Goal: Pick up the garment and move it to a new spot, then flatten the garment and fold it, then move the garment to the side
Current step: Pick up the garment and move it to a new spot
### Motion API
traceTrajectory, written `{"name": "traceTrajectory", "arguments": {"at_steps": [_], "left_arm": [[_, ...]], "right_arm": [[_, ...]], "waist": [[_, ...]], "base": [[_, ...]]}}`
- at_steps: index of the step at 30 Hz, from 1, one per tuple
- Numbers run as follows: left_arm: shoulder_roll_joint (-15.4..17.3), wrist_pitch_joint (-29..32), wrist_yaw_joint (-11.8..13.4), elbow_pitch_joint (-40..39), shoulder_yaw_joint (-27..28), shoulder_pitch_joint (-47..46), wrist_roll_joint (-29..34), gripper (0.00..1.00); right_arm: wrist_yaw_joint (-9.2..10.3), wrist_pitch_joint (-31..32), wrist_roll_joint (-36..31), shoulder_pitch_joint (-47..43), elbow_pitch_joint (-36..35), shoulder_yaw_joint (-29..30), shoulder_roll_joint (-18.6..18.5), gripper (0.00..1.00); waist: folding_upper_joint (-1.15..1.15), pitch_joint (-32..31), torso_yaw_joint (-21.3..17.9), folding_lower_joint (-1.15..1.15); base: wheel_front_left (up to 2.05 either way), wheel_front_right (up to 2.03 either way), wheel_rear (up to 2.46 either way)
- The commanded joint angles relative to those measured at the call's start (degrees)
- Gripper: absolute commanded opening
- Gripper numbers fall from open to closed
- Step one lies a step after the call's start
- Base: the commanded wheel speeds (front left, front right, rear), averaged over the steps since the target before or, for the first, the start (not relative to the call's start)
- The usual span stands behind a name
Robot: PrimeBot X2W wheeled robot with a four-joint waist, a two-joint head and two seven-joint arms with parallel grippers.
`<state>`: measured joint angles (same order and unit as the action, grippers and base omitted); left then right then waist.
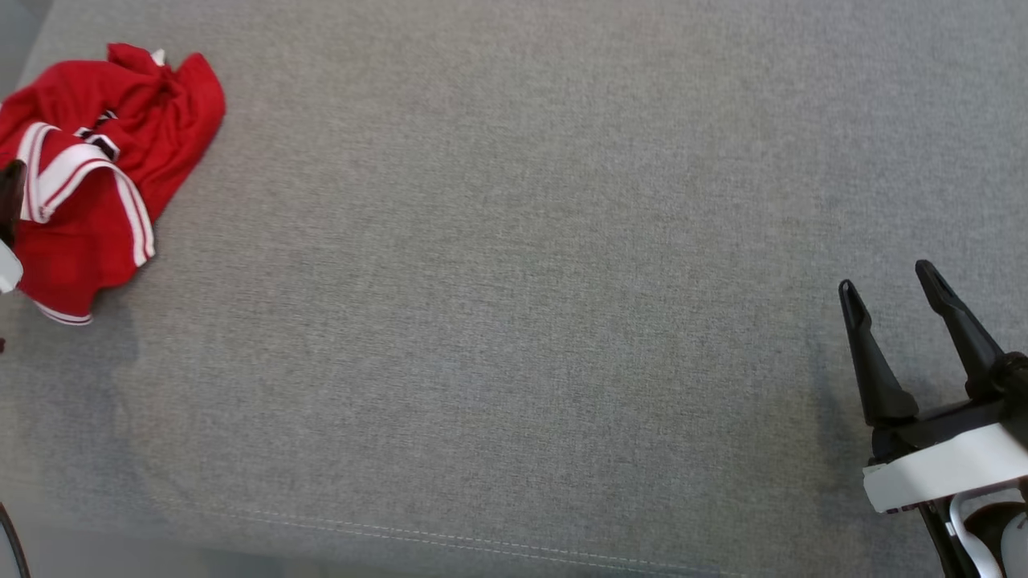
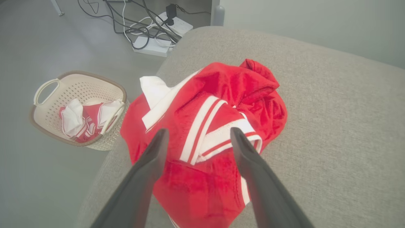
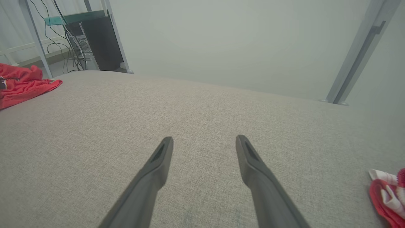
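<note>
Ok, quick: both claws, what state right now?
Left claw: open, pointed at the red garment, gripping nothing.
Right claw: open, empty.

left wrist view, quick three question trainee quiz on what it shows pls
1. True or false: the red garment lies crumpled near a corner of the grey cushion.
2. Pick one: the left end effector is A) shut on the garment, B) open and aimed at the garment, C) shut and empty.
3. Short answer: what on the floor holds more red and white cloth?

Key: 1 true; 2 B; 3 the basket.
</note>
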<state>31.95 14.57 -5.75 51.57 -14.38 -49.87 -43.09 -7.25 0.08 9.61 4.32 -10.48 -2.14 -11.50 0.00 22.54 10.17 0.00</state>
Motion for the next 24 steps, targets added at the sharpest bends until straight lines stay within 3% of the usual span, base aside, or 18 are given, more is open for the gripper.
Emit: {"name": "traceTrajectory", "arguments": {"at_steps": [1,14,15,16,18,24], "left_arm": [[3.7,-0.6,-0.3,0.0,1.9,-2.7,-1.1,1.0],[4.9,-3.1,-0.8,8.9,1.4,-5.9,-1.1,1.0],[4.8,-3.0,-0.8,9.6,1.2,-6.3,-1.0,0.87],[4.7,-3.3,-0.8,10.1,1.1,-6.7,-1.0,0.64],[4.4,-3.9,-0.8,11.2,1.1,-7.5,-1.0,0.0],[3.9,-4.9,-0.8,14.2,0.0,-9.7,-0.2,0.0]], "right_arm": [[-0.24,0.6,0.1,0.9,-2.1,-0.9,-1.0,1.0],[-0.24,1.7,0.9,1.7,-5.3,-0.6,-2.4,1.0],[-0.24,1.7,0.9,1.8,-5.4,-0.5,-2.5,1.0],[-0.24,1.7,1.0,1.9,-5.6,-0.5,-2.6,1.0],[-0.24,1.9,1.0,2.0,-5.8,-0.2,-2.6,1.0],[-0.24,1.9,1.2,2.3,-5.6,-0.1,-2.5,1.0]], "waist": [[0.0,1.6,-1.1,0.0],[0.0,6.4,-2.7,0.0],[0.0,6.7,-2.8,0.0],[0.0,7.0,-2.8,0.0],[0.0,7.6,-2.7,0.0],[0.0,7.4,-2.3,0.0]], "base": [[0.0,0.0,0.0],[0.0,0.0,0.0],[0.0,0.0,0.0],[0.0,0.0,0.0],[0.0,0.0,0.0],[0.0,0.0,0.0]]}}
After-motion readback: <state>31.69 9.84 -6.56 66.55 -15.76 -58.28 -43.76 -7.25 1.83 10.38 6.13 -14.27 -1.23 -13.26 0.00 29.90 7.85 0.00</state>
